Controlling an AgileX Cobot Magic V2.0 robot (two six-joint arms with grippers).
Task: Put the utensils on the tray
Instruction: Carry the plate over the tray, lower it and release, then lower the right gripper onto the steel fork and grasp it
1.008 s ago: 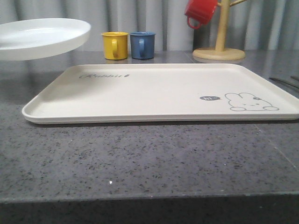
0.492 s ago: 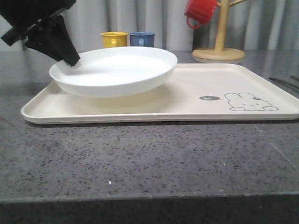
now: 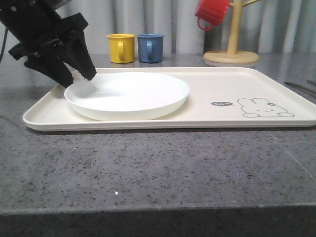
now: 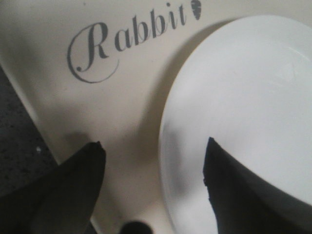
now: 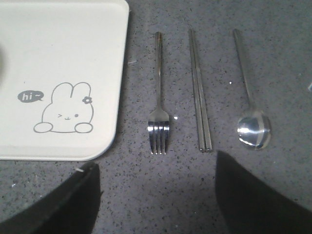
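Below my right hand [image 5: 153, 195], open with both fingers wide, the utensils lie on the counter [image 5: 273, 63] just beside the tray [image 5: 63, 44]: fork [image 5: 159, 105] nearest it, then chopsticks [image 5: 199, 92], then spoon [image 5: 251, 97]. My left hand [image 3: 81, 79] hangs open astride the plate [image 3: 127, 95] rim on the tray. Risk, I judge: thin flat steel may slip the fingers, and the plate crowds the landing space.

The front camera is sitting low, near the surface's [image 3: 148, 173] front edge, looking forward across the tray [image 3: 276, 89] toward the curtain behind. The left wrist camera is hanging close above the tray's "Rabbit" script [image 4: 122, 44] and the plate [image 4: 253, 97], looking steeply down. The right wrist camera is looking straight down from higher up, sharing the tray's rabbit drawing [image 5: 66, 109] with the front view.
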